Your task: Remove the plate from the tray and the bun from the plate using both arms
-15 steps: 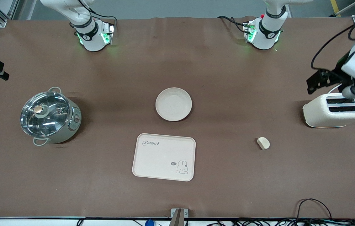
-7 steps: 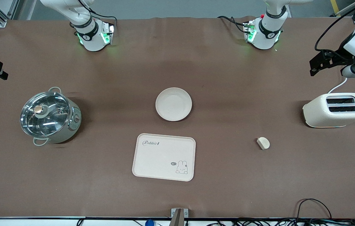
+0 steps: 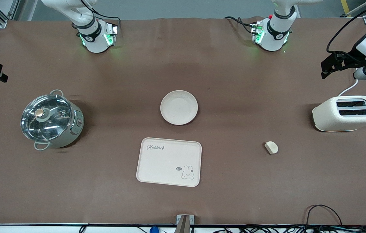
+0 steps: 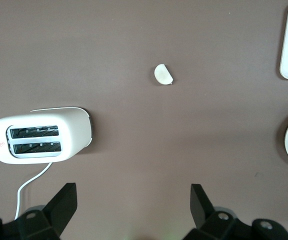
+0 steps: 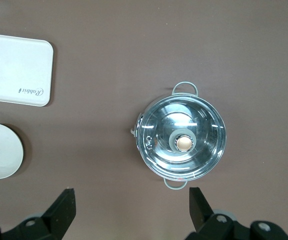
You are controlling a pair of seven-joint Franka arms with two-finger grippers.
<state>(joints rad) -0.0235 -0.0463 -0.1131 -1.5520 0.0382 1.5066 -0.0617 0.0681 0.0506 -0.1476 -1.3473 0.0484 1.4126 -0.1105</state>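
I am seeing the plate (image 3: 179, 107) mid-desk, off the tray (image 3: 168, 161), the soft, light bun (image 3: 271, 147) toward the left arm's end; left gripper (image 4: 134, 204) and right gripper (image 5: 132, 207) are hanging wide and empty, so I am judging the job done

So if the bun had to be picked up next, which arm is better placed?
Probably the left. The bun lies toward its end of the table, near the toaster, and the open left gripper looks down on it. The right gripper, open, is over the pot.
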